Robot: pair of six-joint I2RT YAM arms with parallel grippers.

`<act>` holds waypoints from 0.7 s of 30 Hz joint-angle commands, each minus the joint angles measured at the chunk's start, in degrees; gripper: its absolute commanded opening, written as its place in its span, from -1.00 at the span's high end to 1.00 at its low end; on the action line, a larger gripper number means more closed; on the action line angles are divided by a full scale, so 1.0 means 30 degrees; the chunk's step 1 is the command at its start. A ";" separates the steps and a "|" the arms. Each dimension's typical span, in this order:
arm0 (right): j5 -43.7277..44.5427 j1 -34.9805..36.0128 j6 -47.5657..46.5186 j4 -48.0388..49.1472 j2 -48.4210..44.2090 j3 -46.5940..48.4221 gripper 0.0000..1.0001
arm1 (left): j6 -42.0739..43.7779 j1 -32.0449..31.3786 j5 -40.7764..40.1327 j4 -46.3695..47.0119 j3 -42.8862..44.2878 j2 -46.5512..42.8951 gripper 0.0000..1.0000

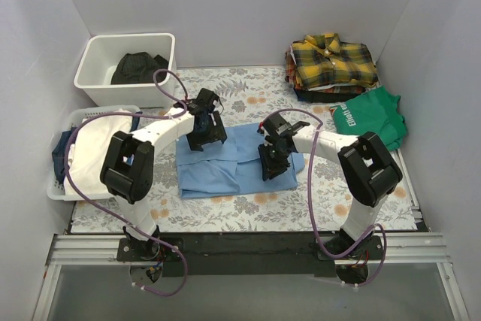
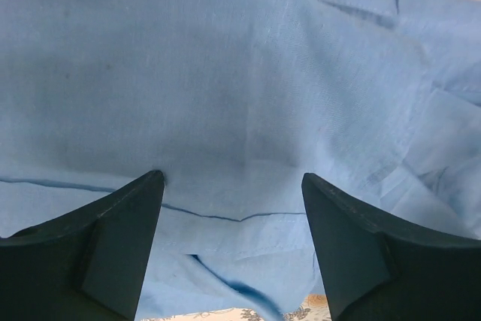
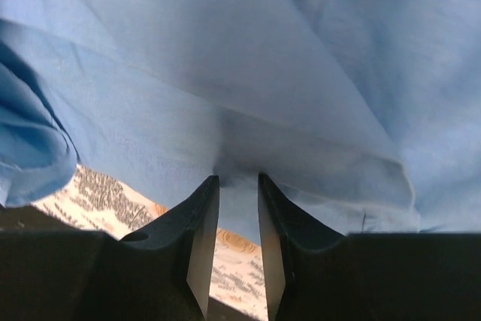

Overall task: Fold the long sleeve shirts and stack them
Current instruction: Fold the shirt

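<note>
The plain light blue cloth shirt [image 1: 237, 165] lies partly folded in the middle of the flower-patterned tabletop [image 1: 248, 88]. It makes a rough rectangle of several layers, with one loose flap at its right side.

The left tool [image 1: 204, 140] stands over the far left corner of this shirt with its jaws wide apart. The left wrist view shows flat cloth and a seam between the two fingers, with nothing gripped. The right tool [image 1: 272, 162] is at the right edge of the shirt with its jaws narrow. In the right wrist view the cloth puckers toward the fingertips [image 3: 203, 208], but they are still apart and hold nothing yet. How many layers lie under the fingertips I cannot tell, because the fold hides them.

The yellow-and-black plaid collared shirt [image 1: 331, 62] rests folded on a pile beyond the far right corner of the light blue cloth shirt. The green T-shirt with white lettering [image 1: 372, 114] lies to the right of it.

I judge the shirt to be thin, light and very soft. It will sag from any single hold, and its layers may slide over each other. The better places to take it are two corners of one edge, one for each tool, with all layers pinched together.
</note>
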 commanded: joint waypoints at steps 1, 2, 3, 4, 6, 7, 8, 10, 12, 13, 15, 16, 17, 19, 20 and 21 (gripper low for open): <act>-0.0900 0.0172 -0.0691 -0.2093 -0.0481 -0.0115 0.27 | 0.1318 0.0007 0.1142 0.0680 0.0775 0.0271 -0.48; -0.1018 0.0172 -0.0779 -0.2239 -0.0570 0.0148 0.27 | 0.1639 0.0007 0.1229 0.0709 0.0803 0.0506 -0.47; -0.0874 0.0172 -0.0809 -0.2443 -0.0687 0.0760 0.27 | 0.1787 0.0007 0.1230 0.0710 0.0774 0.1001 -0.47; -0.0699 0.0143 -0.0838 -0.2706 -0.0804 0.1085 0.27 | 0.1846 0.0007 0.1230 0.0623 0.0745 0.1151 -0.44; -0.0084 0.0143 -0.1043 -0.3615 -0.1125 0.2078 0.27 | 0.1964 0.0007 0.1027 0.0534 0.0628 0.1125 -0.43; 0.0063 0.0143 -0.1101 -0.3791 -0.1331 0.2346 0.27 | 0.1964 0.0007 0.0793 0.0360 0.0628 0.0920 -0.44; 0.0384 0.0143 -0.1189 -0.3909 -0.1594 0.2609 0.27 | 0.1993 0.0007 0.0558 0.0300 0.0512 0.0541 -0.45; 0.0795 0.0114 -0.1190 -0.3969 -0.2295 0.3310 0.26 | 0.1994 0.0182 0.0090 -0.0078 0.0539 -0.0626 -0.48; 0.1118 0.0143 -0.1219 -0.4027 -0.2650 0.3752 0.26 | 0.1848 0.0619 0.0116 -0.0519 0.0627 -0.1451 -0.49; 0.1177 0.0143 -0.1190 -0.4027 -0.2941 0.3987 0.25 | 0.1731 0.0767 0.0059 -0.0956 0.0657 -0.2383 -0.50; 0.1003 0.0143 -0.1336 -0.3940 -0.3032 0.4572 0.24 | 0.1671 0.1088 -0.0176 -0.1369 0.0396 -0.3325 -0.51; 0.0857 0.0201 -0.1568 -0.3882 -0.2800 0.4749 0.23 | 0.1526 0.1207 -0.0234 -0.1777 0.0219 -0.3765 -0.52; 0.0653 0.0346 -0.1774 -0.3823 -0.2595 0.5157 0.23 | 0.1467 0.1324 -0.0119 -0.1897 -0.0102 -0.4668 -0.52; 0.0767 0.0697 -0.2416 -0.3852 -0.1662 0.5656 0.23 | 0.1204 0.1675 0.0116 -0.2334 -0.1359 -0.5436 -0.52; 0.0971 0.1251 -0.2623 -0.3852 -0.1307 0.5978 0.23 | 0.0883 0.1764 0.0291 -0.2453 -0.1887 -0.6222 -0.52; 0.1147 0.1575 -0.2770 -0.3823 -0.0984 0.6532 0.23 | 0.0735 0.1996 0.0495 -0.2483 -0.2472 -0.6578 -0.52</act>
